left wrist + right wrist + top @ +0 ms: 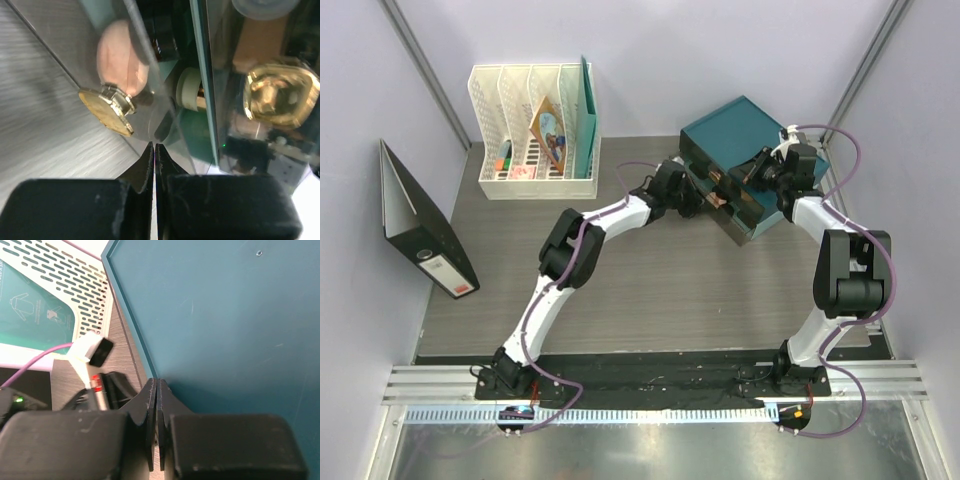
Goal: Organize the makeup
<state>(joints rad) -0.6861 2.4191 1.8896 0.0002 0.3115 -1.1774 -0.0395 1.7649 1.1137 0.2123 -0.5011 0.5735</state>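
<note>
The makeup sits in the clear drawers of a teal organizer box. In the left wrist view, through the clear drawer front, I see a peach makeup sponge, a cream-capped bottle and a black pot. My left gripper is shut and empty, its tips at the clear drawer front just below the sponge. My right gripper is shut and empty, resting at the left edge of the box's teal top.
A white mesh file rack with papers and small red and green pieces stands at the back left; it also shows in the right wrist view. A black binder leans at the left wall. Grey walls close in both sides.
</note>
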